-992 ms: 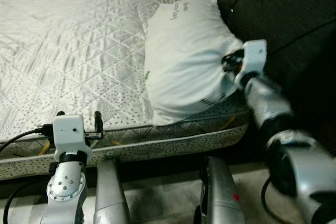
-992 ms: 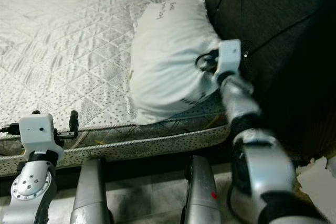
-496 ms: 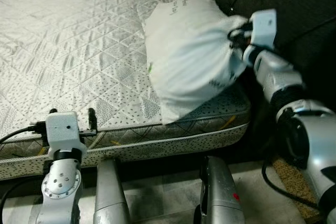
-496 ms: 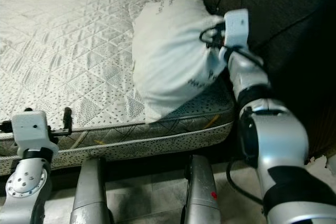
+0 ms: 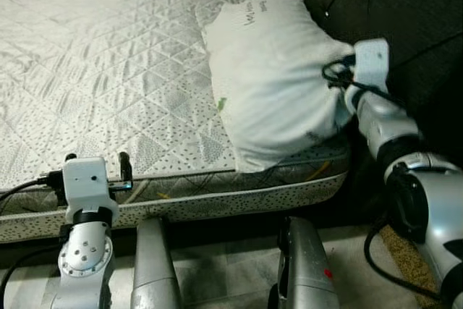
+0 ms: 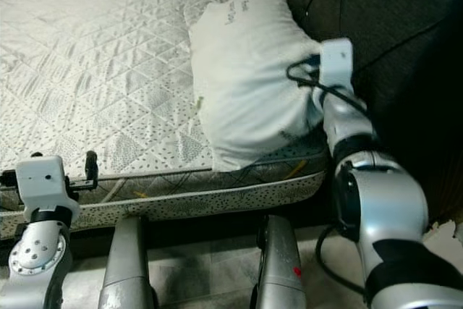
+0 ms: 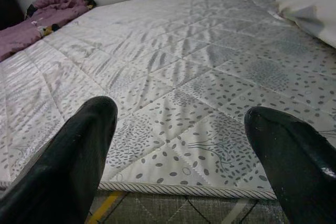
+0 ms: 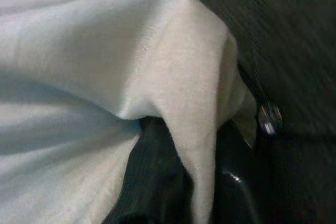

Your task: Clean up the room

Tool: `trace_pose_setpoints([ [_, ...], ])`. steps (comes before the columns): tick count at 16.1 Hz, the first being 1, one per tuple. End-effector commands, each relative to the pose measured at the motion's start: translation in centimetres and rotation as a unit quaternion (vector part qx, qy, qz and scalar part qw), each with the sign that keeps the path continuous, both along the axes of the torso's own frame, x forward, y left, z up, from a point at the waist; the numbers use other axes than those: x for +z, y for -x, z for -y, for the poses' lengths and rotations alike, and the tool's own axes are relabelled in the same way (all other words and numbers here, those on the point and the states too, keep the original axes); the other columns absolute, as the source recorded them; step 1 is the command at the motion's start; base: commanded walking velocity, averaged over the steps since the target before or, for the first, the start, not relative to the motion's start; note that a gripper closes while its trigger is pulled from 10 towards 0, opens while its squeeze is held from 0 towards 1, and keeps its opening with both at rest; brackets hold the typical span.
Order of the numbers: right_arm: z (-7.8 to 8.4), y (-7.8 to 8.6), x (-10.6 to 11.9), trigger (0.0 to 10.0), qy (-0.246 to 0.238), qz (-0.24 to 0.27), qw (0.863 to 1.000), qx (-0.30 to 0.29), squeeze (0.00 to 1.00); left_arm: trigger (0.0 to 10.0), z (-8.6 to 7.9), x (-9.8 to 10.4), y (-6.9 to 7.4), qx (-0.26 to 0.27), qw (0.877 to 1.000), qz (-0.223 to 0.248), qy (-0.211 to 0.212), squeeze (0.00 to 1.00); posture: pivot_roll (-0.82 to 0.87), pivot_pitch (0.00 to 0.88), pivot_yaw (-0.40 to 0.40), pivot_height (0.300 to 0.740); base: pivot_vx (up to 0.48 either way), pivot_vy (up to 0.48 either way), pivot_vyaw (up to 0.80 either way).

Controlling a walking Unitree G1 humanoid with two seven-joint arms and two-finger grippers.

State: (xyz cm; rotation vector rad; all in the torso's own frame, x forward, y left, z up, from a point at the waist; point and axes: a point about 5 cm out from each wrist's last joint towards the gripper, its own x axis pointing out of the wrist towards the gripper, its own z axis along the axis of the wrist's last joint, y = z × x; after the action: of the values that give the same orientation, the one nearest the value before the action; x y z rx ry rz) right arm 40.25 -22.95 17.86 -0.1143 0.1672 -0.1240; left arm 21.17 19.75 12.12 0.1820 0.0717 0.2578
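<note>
Right jaws pinch a fold of the pillow (image 5: 278, 77); left jaws spread.

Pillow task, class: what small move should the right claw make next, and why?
Probably let go and back away. The right claw pinches a fold of the pillow, which lies flat on the mattress near the dark headboard, so it looks placed. The left claw hangs open at the bed's edge.
</note>
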Motion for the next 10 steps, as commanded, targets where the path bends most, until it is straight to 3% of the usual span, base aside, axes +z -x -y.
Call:
trace_pose_setpoints([
  [1,0.5,-0.2,1.2,0.0,-0.017,0.026,0.999,-0.024,0.00,10.0,0.0,-0.3,-0.1,0.003,1.000,-0.008,-0.003,0.00,0.11,0.000,-0.015,0.503,0.000,0.000,0.00],
  [4,0.2,-0.1,0.4,0.0,-0.059,0.016,0.997,-0.043,0.00,10.0,-0.1,-0.3,-0.5,0.004,1.000,-0.008,-0.005,0.00,0.11,0.000,-0.014,0.503,0.000,0.000,0.00],
  [5,0.0,0.0,0.0,2.5,-0.073,0.007,0.996,-0.050,0.00,10.0,-0.2,-0.2,-0.5,0.007,1.000,-0.007,-0.006,0.00,0.11,0.000,-0.015,0.503,0.000,0.000,0.00],
  [6,-0.4,-0.1,-0.2,10.0,-0.079,0.003,0.996,-0.048,0.45,10.0,-0.2,-0.2,-0.6,0.009,1.000,-0.006,-0.007,0.00,0.11,0.000,-0.019,0.503,0.000,0.000,0.00],
  [7,-0.7,-0.1,-0.2,10.0,-0.078,0.002,0.996,-0.045,0.45,10.0,-0.2,-0.2,-0.6,0.010,1.000,-0.006,-0.007,0.00,0.11,0.000,-0.019,0.503,0.000,0.000,0.00],
  [8,-1.2,-0.2,-0.2,10.0,-0.089,0.002,0.995,-0.037,1.00,10.0,-0.2,-0.2,-0.6,0.010,1.000,-0.006,-0.007,0.00,0.11,0.000,-0.020,0.503,0.000,0.000,0.00],
  [10,-2.4,-0.3,-0.5,10.0,-0.042,0.008,0.999,-0.027,1.00,10.0,-0.2,-0.3,-0.7,0.012,1.000,-0.006,-0.009,0.00,0.11,0.000,-0.022,0.503,0.000,0.000,0.00],
])
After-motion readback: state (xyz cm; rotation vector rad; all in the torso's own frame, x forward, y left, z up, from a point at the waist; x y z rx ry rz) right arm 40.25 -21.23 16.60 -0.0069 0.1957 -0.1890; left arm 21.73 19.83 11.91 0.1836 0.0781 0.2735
